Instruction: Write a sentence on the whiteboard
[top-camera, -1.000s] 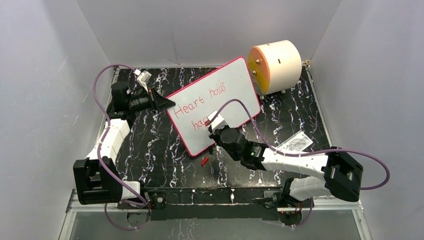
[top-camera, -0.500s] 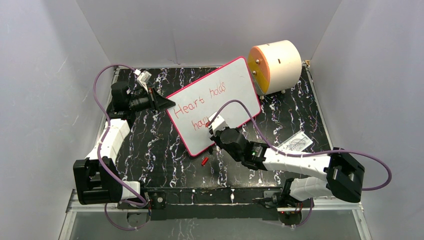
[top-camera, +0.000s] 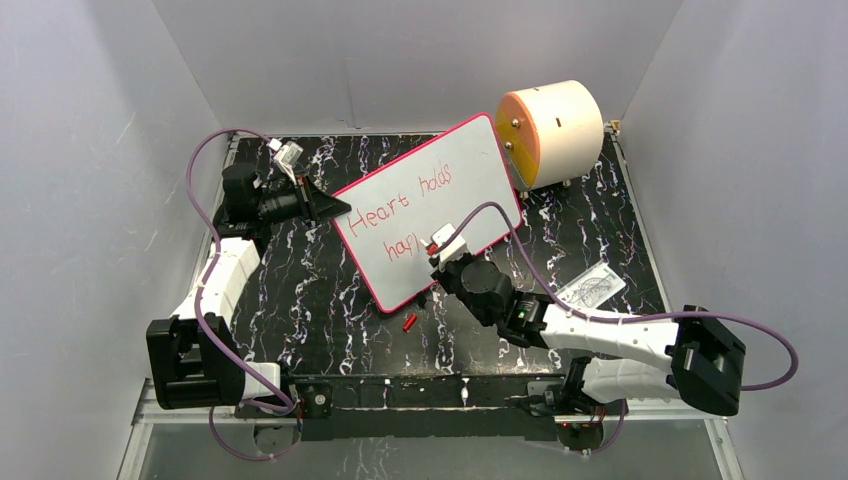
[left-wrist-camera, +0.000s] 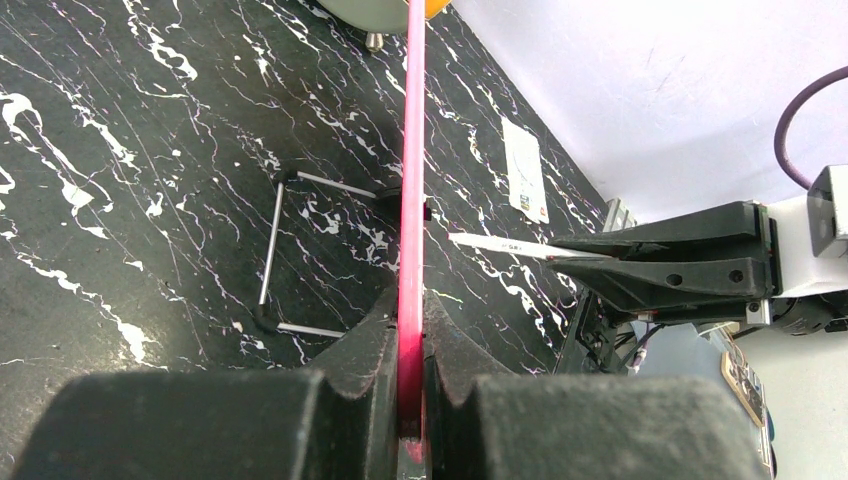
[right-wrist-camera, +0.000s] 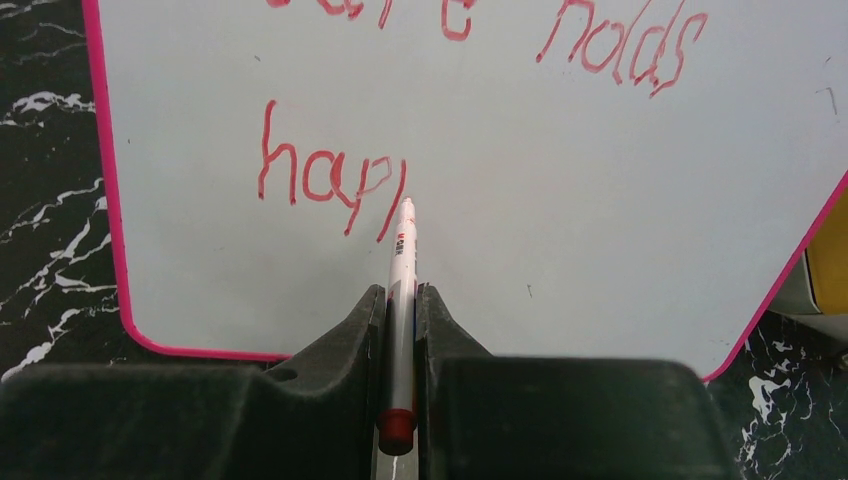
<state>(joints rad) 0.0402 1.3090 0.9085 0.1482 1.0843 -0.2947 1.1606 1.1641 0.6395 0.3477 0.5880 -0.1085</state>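
Clamped on a slim white marker (right-wrist-camera: 403, 250), the right gripper (right-wrist-camera: 400, 295) is mid-word on the pink-rimmed white whiteboard (right-wrist-camera: 600, 250) the left gripper (left-wrist-camera: 410, 300) pinches; next, probably the p's loop.

Cream cylinder (top-camera: 558, 130) close behind whiteboard (top-camera: 478, 160) right corner; red cap (top-camera: 409, 322) just off near corner; open tabletop (top-camera: 310, 300) left-front of whiteboard.

I see a black table (top-camera: 300, 310) with white squiggly lines all over it. Plain pale grey walls stand around it: a back wall (top-camera: 400, 60), a left wall (top-camera: 70, 200) and a right wall (top-camera: 760, 150). The light is soft and even.
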